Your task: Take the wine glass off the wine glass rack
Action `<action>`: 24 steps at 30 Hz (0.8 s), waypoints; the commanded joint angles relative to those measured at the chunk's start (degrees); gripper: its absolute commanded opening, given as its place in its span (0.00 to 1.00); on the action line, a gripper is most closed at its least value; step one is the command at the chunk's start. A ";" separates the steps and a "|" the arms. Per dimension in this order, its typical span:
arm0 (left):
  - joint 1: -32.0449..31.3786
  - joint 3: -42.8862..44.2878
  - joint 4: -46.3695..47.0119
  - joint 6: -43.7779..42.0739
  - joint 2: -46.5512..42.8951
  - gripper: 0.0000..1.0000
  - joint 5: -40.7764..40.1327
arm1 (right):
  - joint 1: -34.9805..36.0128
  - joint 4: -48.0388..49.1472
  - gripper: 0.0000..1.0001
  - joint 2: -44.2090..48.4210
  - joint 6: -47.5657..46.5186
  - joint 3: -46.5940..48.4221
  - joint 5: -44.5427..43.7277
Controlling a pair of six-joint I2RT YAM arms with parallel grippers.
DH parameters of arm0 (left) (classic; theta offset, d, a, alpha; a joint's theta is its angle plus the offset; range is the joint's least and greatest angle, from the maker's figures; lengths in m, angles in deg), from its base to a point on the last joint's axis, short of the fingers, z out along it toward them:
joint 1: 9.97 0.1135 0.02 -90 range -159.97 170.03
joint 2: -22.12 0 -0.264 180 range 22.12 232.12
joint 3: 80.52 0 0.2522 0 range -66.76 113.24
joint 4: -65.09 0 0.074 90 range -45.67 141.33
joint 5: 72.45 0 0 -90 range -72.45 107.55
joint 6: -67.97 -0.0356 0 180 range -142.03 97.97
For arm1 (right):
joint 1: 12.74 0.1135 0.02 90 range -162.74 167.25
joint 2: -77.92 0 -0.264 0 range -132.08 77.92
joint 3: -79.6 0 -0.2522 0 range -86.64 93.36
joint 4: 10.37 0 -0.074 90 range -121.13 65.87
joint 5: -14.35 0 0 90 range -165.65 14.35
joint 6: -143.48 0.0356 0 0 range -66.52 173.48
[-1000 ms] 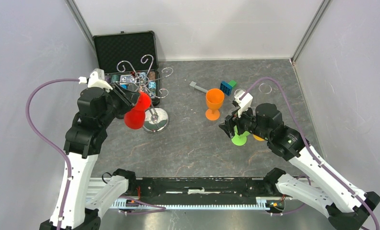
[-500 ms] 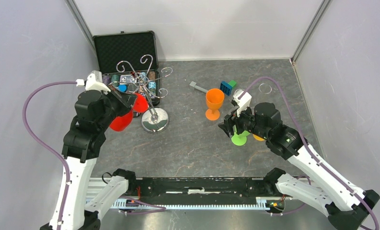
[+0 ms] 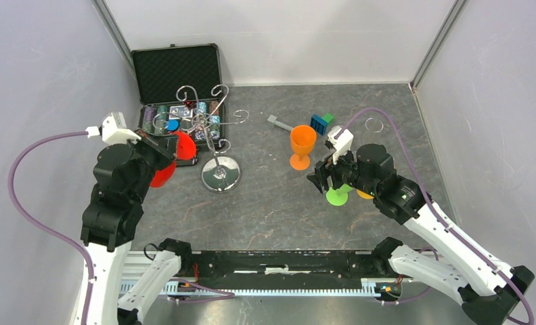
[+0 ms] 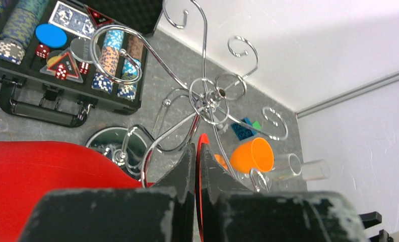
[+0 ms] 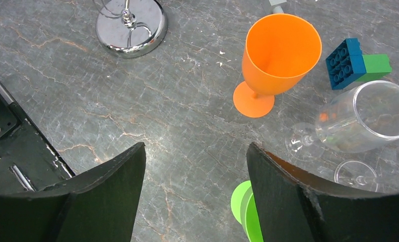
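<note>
The red wine glass (image 3: pixel 182 146) lies on its side in the air, just left of the wine glass rack (image 3: pixel 219 175). My left gripper (image 3: pixel 158 143) is shut on the thin edge of its red foot (image 4: pixel 202 147), and its bowl (image 4: pixel 46 166) fills the lower left of the left wrist view. The rack's curled hook arms (image 4: pixel 207 96) stand close in front of the fingers; whether they touch the glass I cannot tell. Far to the right, my right gripper (image 3: pixel 323 177) hangs open over a green glass without gripping it.
An open black case (image 3: pixel 174 71) of poker chips lies behind the rack. An orange glass (image 3: pixel 302 143) stands mid-table, and a green glass (image 3: pixel 336 196) stands right under my right gripper. A clear glass (image 5: pixel 363 118) stands upright beside blue and green blocks (image 3: pixel 321 122).
My left gripper has closed on the red glass's foot and carried the glass to the left, away from the rack's pole. The rack's top has swung a little. The right arm has barely moved.
</note>
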 commanded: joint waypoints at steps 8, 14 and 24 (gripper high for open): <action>0.14 -7.70 18.98 5.58 -0.22 0.02 -0.53 | 0.04 1.43 0.78 0.42 0.55 0.40 -0.80; 0.14 -9.65 20.61 6.05 -0.09 0.02 -1.11 | 0.10 1.12 0.78 0.73 -0.02 0.31 -1.46; 0.14 -8.88 19.30 11.36 -2.10 0.02 10.68 | 0.09 1.13 0.80 0.29 0.14 0.50 -1.78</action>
